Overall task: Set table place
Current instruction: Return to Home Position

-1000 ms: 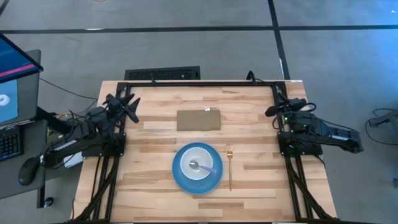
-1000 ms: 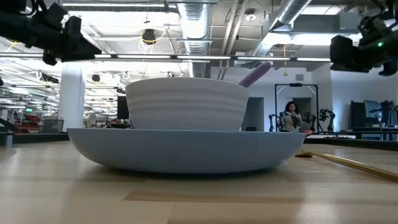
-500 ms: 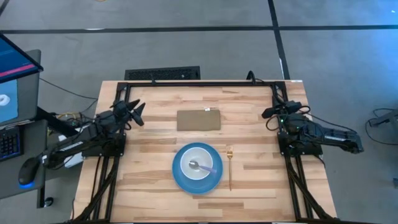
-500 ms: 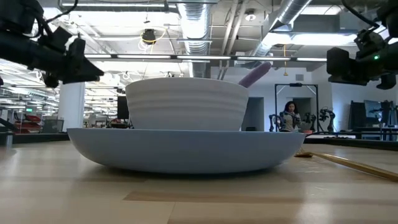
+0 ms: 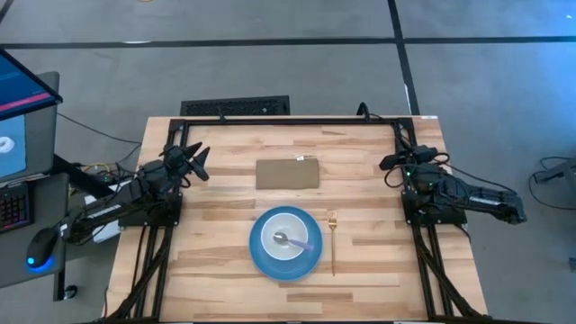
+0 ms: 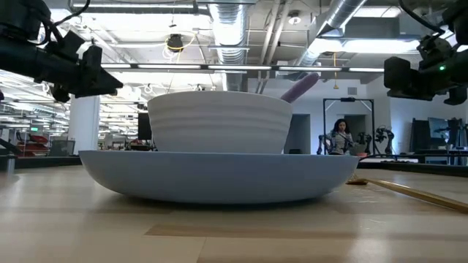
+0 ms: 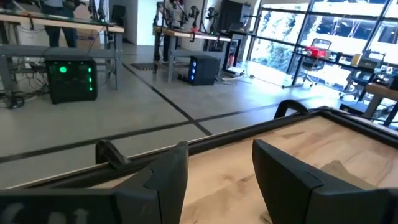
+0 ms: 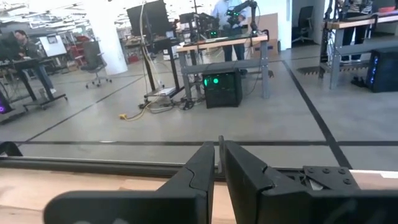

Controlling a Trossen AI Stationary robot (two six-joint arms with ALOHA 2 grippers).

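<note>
1. The left gripper [image 5: 200,162] hangs over the left edge of the table [image 5: 225,216], fingers spread and holding nothing. To go home cleanly, I'd say it should fold back along its own side and keep high, with no swing inward.
2. Inward from that gripper, well apart, lies a flat brown mat [image 5: 288,174]. It needs no touching.
3. Between the two grippers, and well clear of both, the setting looks finished. The bowl [image 5: 274,227] sits on the blue plate [image 5: 256,252] with the spoon [image 5: 304,244] resting in it. The fork [image 5: 332,243] lies just beside the plate on the right gripper's side. A low sweep across here seems the only real risk.
4. The right gripper [image 5: 390,166] sits over the right edge, fingers pressed together on nothing. The mat is the nearest thing to it, so retreat outward, slowly.
</note>
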